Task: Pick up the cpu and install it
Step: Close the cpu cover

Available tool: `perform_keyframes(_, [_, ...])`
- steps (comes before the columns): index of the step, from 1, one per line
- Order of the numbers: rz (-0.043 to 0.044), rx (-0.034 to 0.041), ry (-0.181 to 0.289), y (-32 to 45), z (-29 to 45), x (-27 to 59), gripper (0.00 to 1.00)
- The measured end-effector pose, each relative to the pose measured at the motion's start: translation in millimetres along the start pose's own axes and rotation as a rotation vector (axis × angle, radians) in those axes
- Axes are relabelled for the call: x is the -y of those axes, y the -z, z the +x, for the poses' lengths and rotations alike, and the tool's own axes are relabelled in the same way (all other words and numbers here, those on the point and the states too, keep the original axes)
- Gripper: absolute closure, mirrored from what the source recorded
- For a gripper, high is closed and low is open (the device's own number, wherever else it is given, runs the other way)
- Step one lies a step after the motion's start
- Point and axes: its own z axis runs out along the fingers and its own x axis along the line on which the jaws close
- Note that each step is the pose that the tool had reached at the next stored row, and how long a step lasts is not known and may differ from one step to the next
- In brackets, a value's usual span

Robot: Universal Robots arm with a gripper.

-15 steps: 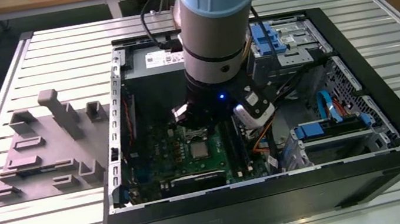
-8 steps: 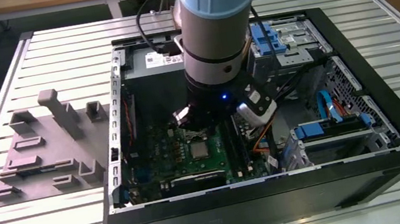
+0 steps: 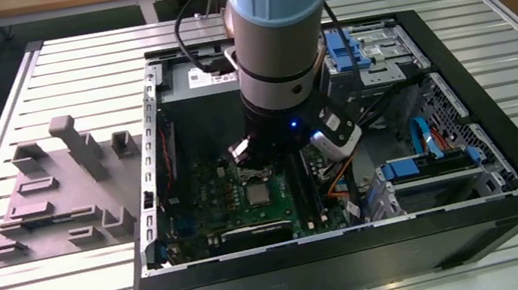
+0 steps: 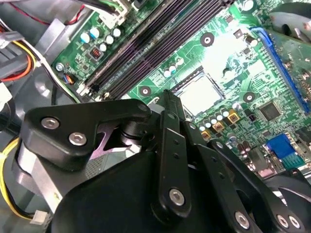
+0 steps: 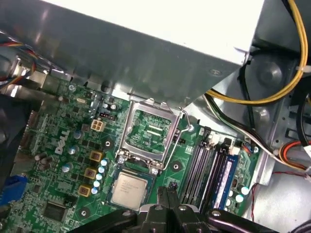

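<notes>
The cpu is a small silvery square lying flat in its socket on the green motherboard inside the black computer case. In both wrist views the cpu lies in the socket. The silver socket frame is hinged up and open beside it. My gripper hangs just above the board, beside the cpu. Its fingertips are pressed together with nothing between them, and the gripper is not touching the chip.
Black memory slots run alongside the socket. A grey metal box overhangs the board, with yellow and black cables beside it. Blue-clipped drive bays fill the case's right side. Grey plastic blocks lie left of the case.
</notes>
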Motion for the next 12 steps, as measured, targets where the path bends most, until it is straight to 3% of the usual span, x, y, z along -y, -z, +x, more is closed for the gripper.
perform_keyframes(4, [-0.0016,-0.0017,0.022,-0.2,-2.2,0.7,0.89])
perform_keyframes(12, [-0.0024,-0.0105,0.137,-0.7,-3.6,1.2,0.89])
